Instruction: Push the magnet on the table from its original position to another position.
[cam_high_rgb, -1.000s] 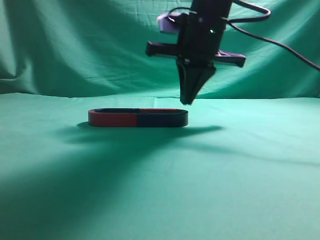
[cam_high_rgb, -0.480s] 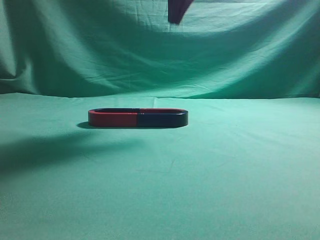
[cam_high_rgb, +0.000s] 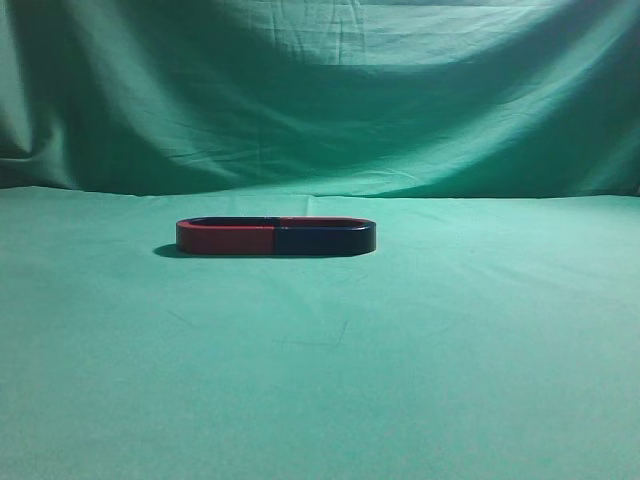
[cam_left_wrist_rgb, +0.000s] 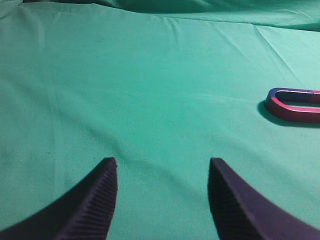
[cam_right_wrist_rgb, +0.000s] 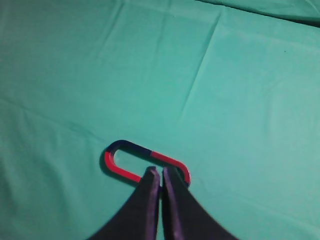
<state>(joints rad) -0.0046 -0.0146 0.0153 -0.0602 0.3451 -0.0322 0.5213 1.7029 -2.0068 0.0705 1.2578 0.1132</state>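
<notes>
The magnet (cam_high_rgb: 276, 237) lies flat on the green surface (cam_high_rgb: 450, 350); the right claw (cam_right_wrist_rgb: 160, 172) hangs high above it, pressed together; the left claw (cam_left_wrist_rgb: 162, 167) is spread, off to the side; push low and slowly against one end so it slides straight.

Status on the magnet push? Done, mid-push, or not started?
Can't confirm a push from this moment alone. The magnet lies flat on the table, butted end to end with a red-faced one. Nothing in hand: right gripper shut and empty above them, left gripper open, off aside.
</notes>
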